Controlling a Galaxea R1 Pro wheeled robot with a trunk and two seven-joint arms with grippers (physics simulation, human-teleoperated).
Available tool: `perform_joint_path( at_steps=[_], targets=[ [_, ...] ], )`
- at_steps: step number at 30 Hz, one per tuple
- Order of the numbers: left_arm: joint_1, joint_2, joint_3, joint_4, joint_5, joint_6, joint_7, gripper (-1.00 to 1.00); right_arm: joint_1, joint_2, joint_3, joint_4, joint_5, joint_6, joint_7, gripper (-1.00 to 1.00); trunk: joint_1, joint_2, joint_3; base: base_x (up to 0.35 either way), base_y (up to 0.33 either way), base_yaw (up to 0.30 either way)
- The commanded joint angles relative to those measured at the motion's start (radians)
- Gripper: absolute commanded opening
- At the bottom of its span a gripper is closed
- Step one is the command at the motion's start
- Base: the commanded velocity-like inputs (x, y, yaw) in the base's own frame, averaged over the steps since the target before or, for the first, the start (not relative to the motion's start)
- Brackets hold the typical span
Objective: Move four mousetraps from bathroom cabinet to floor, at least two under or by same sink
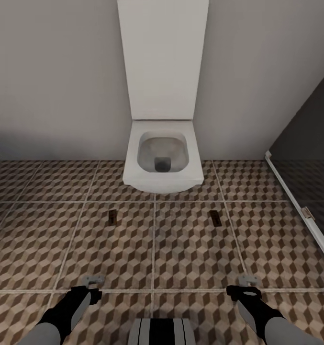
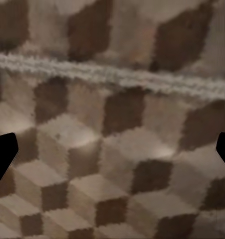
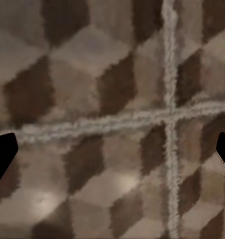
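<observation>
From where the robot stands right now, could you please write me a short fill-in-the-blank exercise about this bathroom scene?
1. The white fixture against the wall straight ahead is a ____.
2. The number of mousetraps, left one and right one, lying on the bathroom floor is ____.
3. The left gripper and right gripper are both holding ____.

Missing words: toilet; two; nothing

Bathroom floor [image 1: 190,249] of large tiles in brown, beige and cream cube pattern, light grout lines between. Two mousetraps flat on it, well apart: left mousetrap [image 1: 113,217] and right mousetrap [image 1: 215,218], both near the front of the white toilet [image 1: 162,158].
</observation>
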Motion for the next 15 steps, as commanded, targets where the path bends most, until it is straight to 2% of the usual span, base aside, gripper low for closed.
perform_joint_path(
  at_steps=[1, 15],
  targets=[
    [0.0, 0.001, -0.006, -0.002, 0.011, 0.005, 0.007, 1.0, 0.0, -0.001, 0.008, -0.002, -0.01, 0.006, -0.005, 1.0, -0.001, 0.0, 0.003, 0.0, 0.0, 0.0],
    [0.0, 0.002, -0.005, -0.014, 0.011, 0.005, 0.006, 1.0, 0.0, 0.003, 0.016, -0.007, -0.002, 0.004, -0.003, 1.0, -0.007, 0.003, 0.057, 0.0, 0.0, 0.0]
  ],
)
